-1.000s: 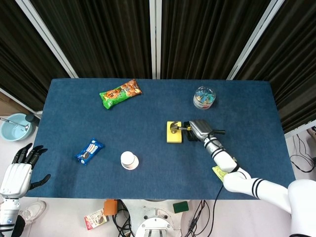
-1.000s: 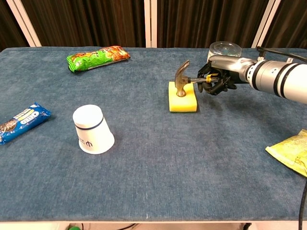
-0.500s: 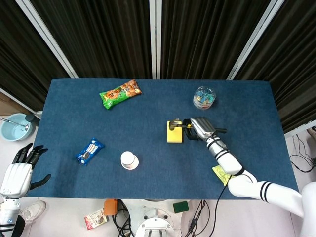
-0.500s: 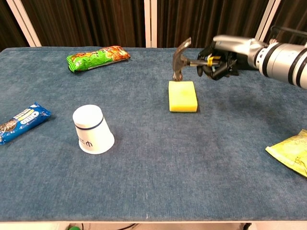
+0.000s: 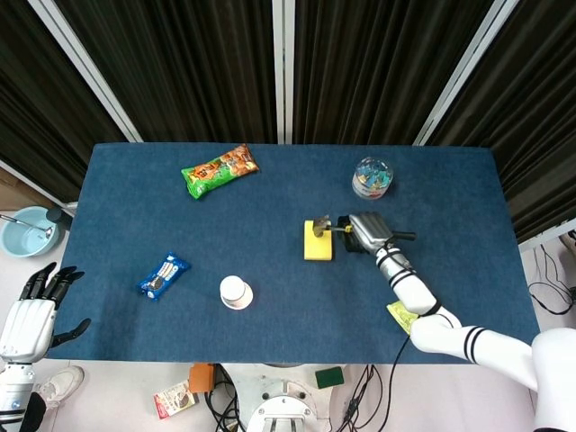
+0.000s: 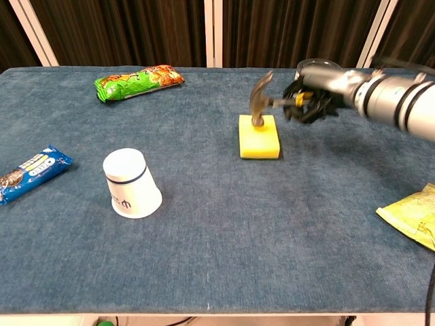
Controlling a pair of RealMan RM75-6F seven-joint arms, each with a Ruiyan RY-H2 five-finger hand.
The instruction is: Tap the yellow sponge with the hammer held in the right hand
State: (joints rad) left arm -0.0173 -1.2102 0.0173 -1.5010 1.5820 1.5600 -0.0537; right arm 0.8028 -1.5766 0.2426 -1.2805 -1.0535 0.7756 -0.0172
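The yellow sponge point(image 5: 317, 244) point(image 6: 259, 138) lies flat on the blue table, right of centre. My right hand point(image 5: 367, 232) point(image 6: 311, 98) grips the handle of a small hammer point(image 6: 262, 100), just to the sponge's right. The metal hammer head point(image 5: 319, 225) points down at the sponge's far end, on or just above its top face; contact is hard to judge. My left hand point(image 5: 34, 310) hangs open off the table's left front corner, holding nothing.
A white paper cup point(image 6: 130, 183) stands upside down at front left. A blue cookie pack point(image 6: 30, 172) lies at the left edge and a green snack bag point(image 6: 138, 82) at the back left. A clear container point(image 5: 372, 176) sits behind my right hand; a yellow packet point(image 6: 412, 221) lies at front right.
The hammer was on the sponge, rose clear above it half a second ago, and has now swung back down onto the sponge's far end. The left hand stayed put.
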